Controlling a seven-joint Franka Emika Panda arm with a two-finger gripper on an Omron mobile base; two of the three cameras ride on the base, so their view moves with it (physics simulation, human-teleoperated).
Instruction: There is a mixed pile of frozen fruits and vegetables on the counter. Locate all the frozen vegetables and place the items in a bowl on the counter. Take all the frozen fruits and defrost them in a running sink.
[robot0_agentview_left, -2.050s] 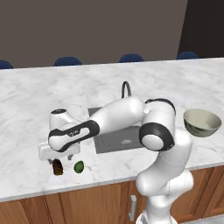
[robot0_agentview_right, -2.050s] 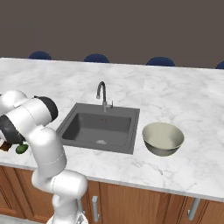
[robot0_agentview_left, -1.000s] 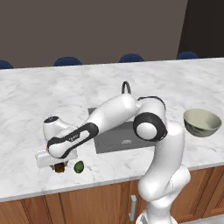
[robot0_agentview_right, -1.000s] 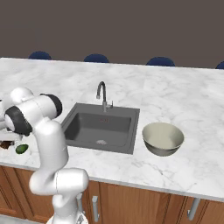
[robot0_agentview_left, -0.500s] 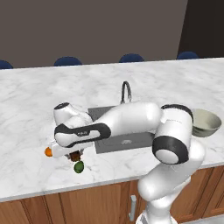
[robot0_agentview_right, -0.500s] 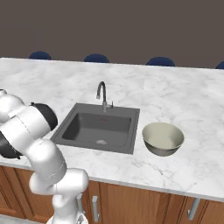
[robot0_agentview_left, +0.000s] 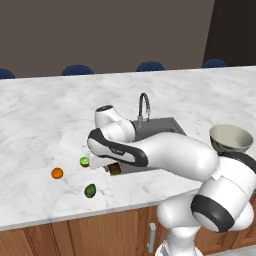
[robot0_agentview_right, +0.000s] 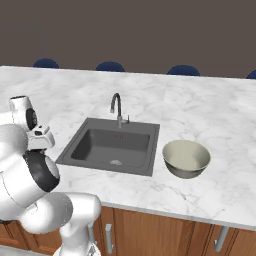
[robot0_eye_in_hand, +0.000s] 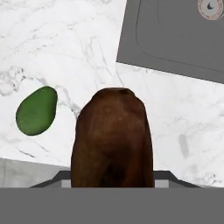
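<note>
Taking the sink (robot0_agentview_left: 155, 131) as landmark and reading left to right: the orange (robot0_agentview_left: 57, 173) lies farthest left of it on the bench (robot0_agentview_left: 45, 115), then the lime (robot0_agentview_left: 90, 190), then the avocado (robot0_agentview_left: 84, 161). The gripper (robot0_agentview_left: 111, 168), just left of the sink, has risen off the bench since a second ago, clamped on the brown piece (robot0_eye_in_hand: 113, 138). The first vegetable is lifted; the bowl (robot0_agentview_left: 230, 138) waits right of the sink. No writing is legible.

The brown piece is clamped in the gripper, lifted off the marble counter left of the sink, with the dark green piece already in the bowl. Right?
Not quite: the dark green piece lies on the counter, not in the bowl, as the left base view shows. The rest holds: the gripper is shut on the brown piece, left of the sink.
</note>
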